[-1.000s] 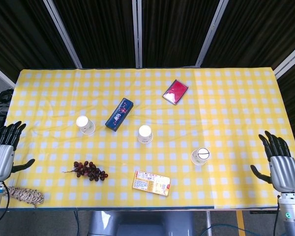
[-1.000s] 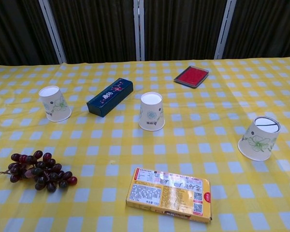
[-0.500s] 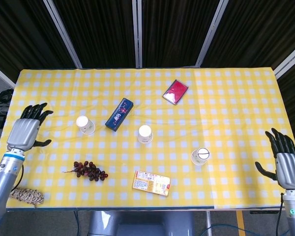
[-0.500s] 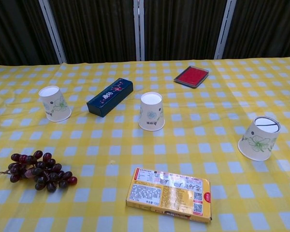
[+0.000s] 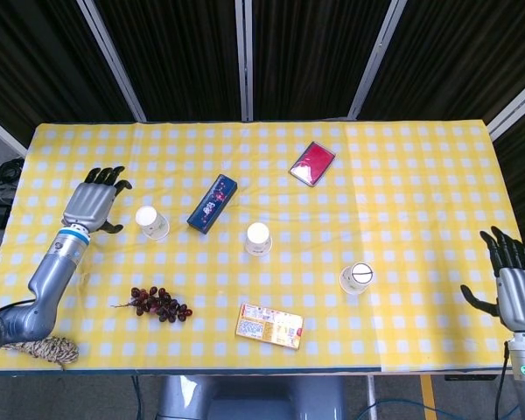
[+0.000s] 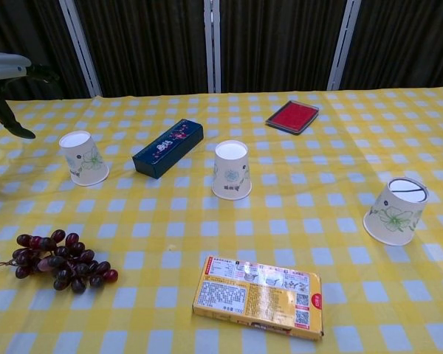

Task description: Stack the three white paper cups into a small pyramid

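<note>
Dark slatted panels stand behind our table [image 5: 420, 157], which wears a yellow and white checked cloth. Three white paper cups sit upside down and well apart on it: the left cup [image 5: 151, 221] toward the left edge, the middle cup [image 5: 258, 237] near the centre, and the right cup [image 5: 357, 278] toward the front right. Nothing is stacked yet.

Clutter is our main worry. A dark blue box [image 5: 213, 203] lies just beside the left cup, between it and the middle one, so dragging that cup inward could snag it. A bunch of grapes [image 5: 159, 304] lies nearer the front edge, and a printed yellow packet [image 5: 269, 325] lies at the front, in front of the middle cup; either could be clipped on a low sweep. The cups look light, so we judge that a firm squeeze could crush one or a glancing touch tip it. A red case [image 5: 312, 163] lies toward the back, out of the way.

Our left hand [image 5: 93, 202] hangs over the cloth just left of the left cup, fingers spread, holding nothing and not touching it. Our right hand [image 5: 512, 290] waits over the cloth near the right edge, also spread and empty.
</note>
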